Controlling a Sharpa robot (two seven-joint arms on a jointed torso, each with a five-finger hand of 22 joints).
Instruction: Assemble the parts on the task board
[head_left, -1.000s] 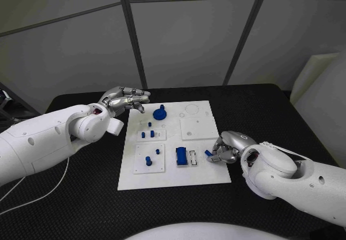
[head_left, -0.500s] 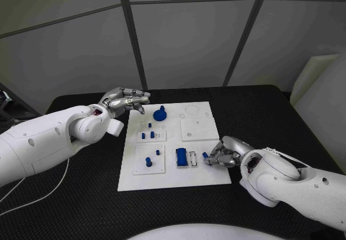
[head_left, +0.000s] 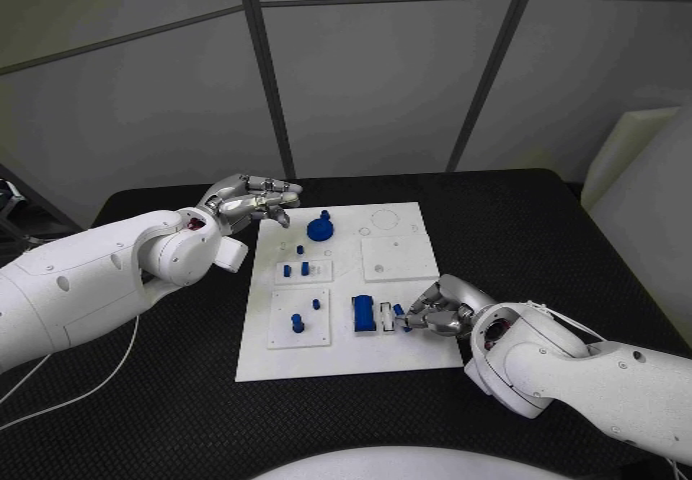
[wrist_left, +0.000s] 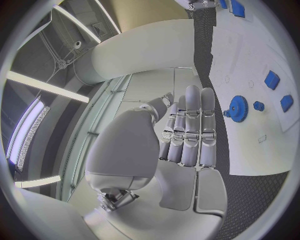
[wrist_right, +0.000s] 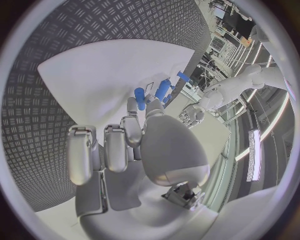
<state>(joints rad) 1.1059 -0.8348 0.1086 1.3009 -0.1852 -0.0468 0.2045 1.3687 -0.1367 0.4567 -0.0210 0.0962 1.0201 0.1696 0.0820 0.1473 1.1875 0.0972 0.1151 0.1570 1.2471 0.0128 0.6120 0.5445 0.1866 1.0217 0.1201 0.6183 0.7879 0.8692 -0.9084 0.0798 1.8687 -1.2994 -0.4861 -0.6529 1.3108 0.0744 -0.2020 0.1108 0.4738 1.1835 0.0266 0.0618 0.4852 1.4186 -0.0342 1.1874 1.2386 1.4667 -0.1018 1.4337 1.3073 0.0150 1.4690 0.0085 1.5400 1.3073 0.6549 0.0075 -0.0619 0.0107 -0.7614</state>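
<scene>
The white task board (head_left: 339, 350) lies in the middle of the black table. My right hand (head_left: 437, 308) is low over its right edge and pinches a small blue part (head_left: 400, 311) (wrist_right: 139, 98) between thumb and finger, close beside the blue block (head_left: 364, 314) (wrist_right: 162, 90) and the white slot (head_left: 385, 317). My left hand (head_left: 253, 200) hovers by the board's far left corner with its fingers (wrist_left: 187, 125) held out nearly straight and nothing in them. A blue gear (head_left: 319, 229) (wrist_left: 238, 108) stands on the board next to that hand.
Small blue pegs (head_left: 297, 269) stand in a left-hand plate, and further pegs (head_left: 297, 322) in the plate nearer me. A raised white plate (head_left: 397, 257) lies on the board's right half. Grey wall panels rise behind the table.
My right hand has moved left from the board's right edge onto the board, carrying the small blue part up to the blue block. The left hand has stayed put.
</scene>
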